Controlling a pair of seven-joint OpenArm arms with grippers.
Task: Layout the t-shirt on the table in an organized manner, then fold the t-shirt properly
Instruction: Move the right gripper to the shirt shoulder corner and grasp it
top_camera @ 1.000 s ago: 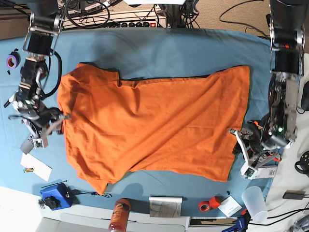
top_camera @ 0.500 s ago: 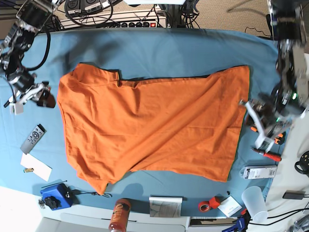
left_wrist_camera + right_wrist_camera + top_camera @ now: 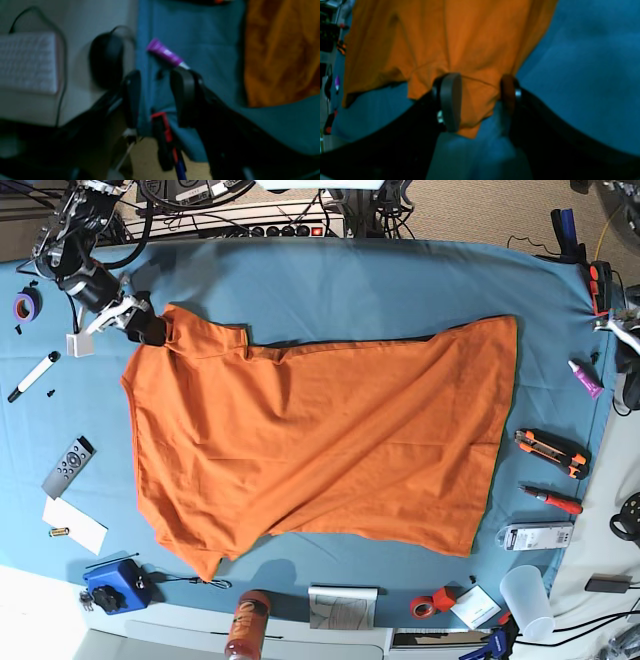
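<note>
right gripper [image 3: 476, 100] jaws apart, straddling the t-shirt [image 3: 320, 445] sleeve corner at its far corner; left gripper [image 3: 155, 97] jaws apart, empty, well off the shirt's hem past a purple tube [image 3: 166, 53]; shirt spread flat on the table [image 3: 350, 280]

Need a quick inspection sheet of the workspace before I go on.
Surface: table, teal cloth, mostly covered.
Job's things: t-shirt spread, wrinkled, one sleeve folded under.
Clutter: marker, remote, knife, screwdriver, purple tube, cup, tape.
Grippers: right gripper open, straddling a shirt corner; left gripper open, empty, off the table's edge.
Cables: bundle behind the table.
Surroundings: keyboard, mouse.
</note>
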